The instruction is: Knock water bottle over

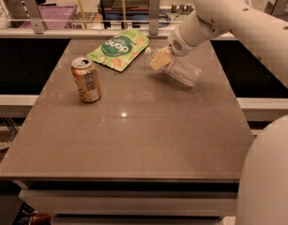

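The water bottle, clear ribbed plastic, leans steeply on the brown table at the back right, its cap end toward the upper left and its base toward the lower right. My gripper, with tan fingers, is at the bottle's cap end, pressed against its upper part. The white arm comes in from the upper right. The bottle's label band is mostly hidden behind the gripper.
An orange-gold drink can stands upright at the left of the table. A green snack pouch lies flat at the back centre. A railing and shelves stand behind the table. My robot's white body fills the lower right.
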Controlling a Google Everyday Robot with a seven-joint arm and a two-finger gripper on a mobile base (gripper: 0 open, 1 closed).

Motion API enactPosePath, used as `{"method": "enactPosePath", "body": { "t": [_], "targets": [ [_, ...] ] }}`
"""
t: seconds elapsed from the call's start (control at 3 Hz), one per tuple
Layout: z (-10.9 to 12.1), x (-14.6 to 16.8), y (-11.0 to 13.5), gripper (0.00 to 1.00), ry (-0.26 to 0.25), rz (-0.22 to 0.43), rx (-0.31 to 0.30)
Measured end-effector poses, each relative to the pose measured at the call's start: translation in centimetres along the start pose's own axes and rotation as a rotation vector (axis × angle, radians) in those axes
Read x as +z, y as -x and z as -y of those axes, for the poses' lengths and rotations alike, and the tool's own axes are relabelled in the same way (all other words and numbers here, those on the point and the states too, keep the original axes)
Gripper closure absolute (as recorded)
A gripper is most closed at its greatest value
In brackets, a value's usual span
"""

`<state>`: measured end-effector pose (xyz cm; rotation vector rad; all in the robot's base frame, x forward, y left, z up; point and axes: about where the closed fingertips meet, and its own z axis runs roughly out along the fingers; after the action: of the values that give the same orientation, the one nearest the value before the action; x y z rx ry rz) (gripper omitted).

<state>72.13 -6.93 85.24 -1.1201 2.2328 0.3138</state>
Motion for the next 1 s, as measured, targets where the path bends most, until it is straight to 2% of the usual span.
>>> {"method": "enactPosePath", "body": {
  "t": [0.33, 0.67, 1.0],
  "targets": [
    [-0.4, 1.5, -0.1, 0.82, 0.043, 0.001, 0.006],
    [-1.0, 2.7, -0.3, 0.57, 0.083, -0.018, 0.009],
    [-1.0, 2.5, -0.2, 0.36, 0.084, -0.019, 0.009]
  ]
}}
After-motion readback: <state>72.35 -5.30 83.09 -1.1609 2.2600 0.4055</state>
